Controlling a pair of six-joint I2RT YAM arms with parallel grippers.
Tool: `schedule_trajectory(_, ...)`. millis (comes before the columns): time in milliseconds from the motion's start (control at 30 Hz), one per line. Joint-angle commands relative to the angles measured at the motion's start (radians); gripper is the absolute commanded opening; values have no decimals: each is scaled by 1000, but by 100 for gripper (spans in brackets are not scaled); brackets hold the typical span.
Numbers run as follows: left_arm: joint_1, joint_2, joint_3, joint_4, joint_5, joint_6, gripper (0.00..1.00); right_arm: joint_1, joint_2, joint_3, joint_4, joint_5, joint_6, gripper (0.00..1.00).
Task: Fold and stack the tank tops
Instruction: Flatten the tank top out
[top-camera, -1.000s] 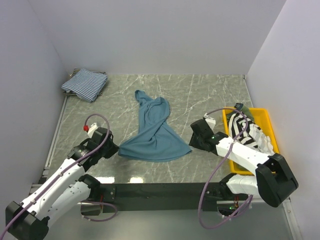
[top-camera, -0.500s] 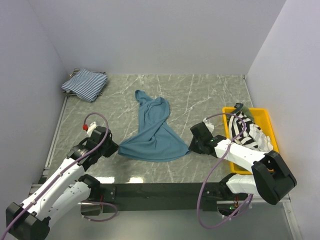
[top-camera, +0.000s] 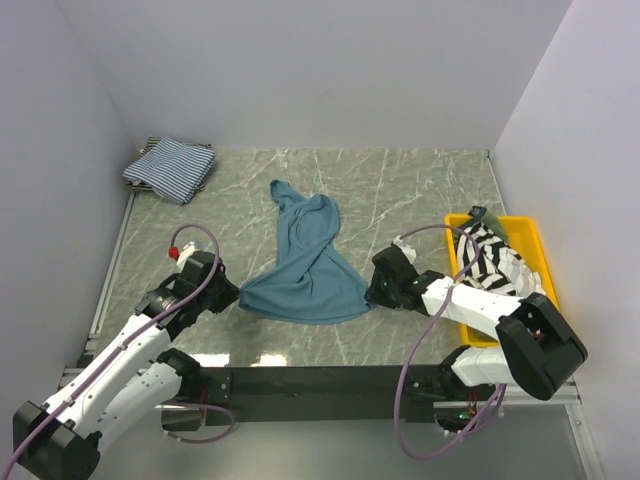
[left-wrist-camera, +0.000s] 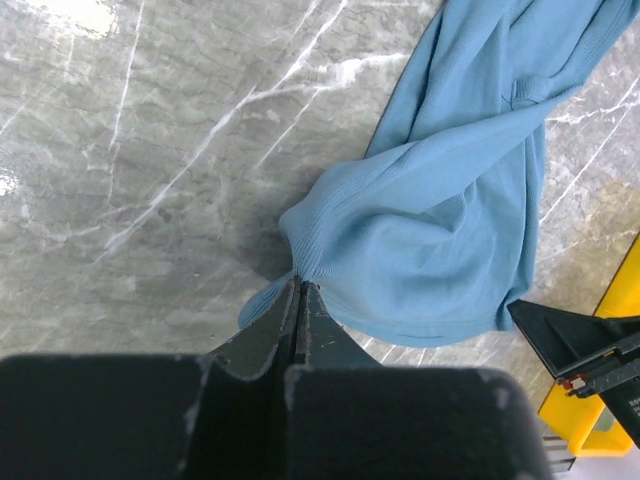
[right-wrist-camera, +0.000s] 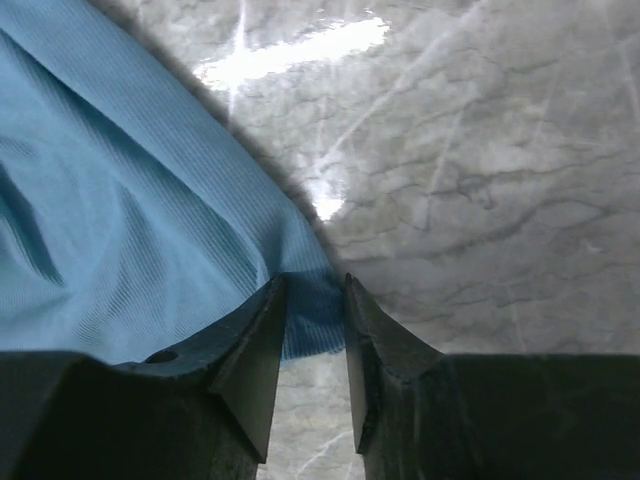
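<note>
The teal-blue tank top (top-camera: 310, 270) lies crumpled mid-table, straps toward the back. My left gripper (top-camera: 232, 298) is shut on its lower left hem corner; in the left wrist view the jaws (left-wrist-camera: 300, 283) pinch a fold of the teal cloth (left-wrist-camera: 440, 220). My right gripper (top-camera: 372, 290) sits at the lower right hem corner. In the right wrist view its fingers (right-wrist-camera: 315, 285) stand apart, with the corner of the teal cloth (right-wrist-camera: 120, 230) lying between them, not pinched. A folded fine blue-and-white striped tank top (top-camera: 170, 168) rests at the back left.
A yellow tray (top-camera: 533, 238) at the right edge holds the black-and-white striped tank top (top-camera: 500, 265) and a bit of olive-green cloth (top-camera: 478, 213). Grey walls close in the table on three sides. The right arm's cable loops over the tray's left side.
My right gripper has slid left from beside the tray to the teal top's right hem corner, its fingers now straddling the cloth. The left gripper has kept its hold.
</note>
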Motion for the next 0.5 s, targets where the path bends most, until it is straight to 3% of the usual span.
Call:
schedule_trajectory(0,5,-5,11,32,16,23,1,20,37,12,-13,24,0,39)
schedule_trajectory(267,7,-6,17,29,15,23,1,69,74,29,-73,85,14,41)
schedule_trajectory(367,7,-9,19,33,18,23,1,84,103,38,-80,102,16,30)
schedule_trajectory(400,7,-9,17,36,19,22,0,92,124,44,-93,113,19,13)
schedule_trajectory(433,7,-8,17,38,21,22,1,100,132,52,-105,123,22,3)
schedule_trajectory(467,7,-11,17,38,22,22,1,106,138,66,-116,146,28,0)
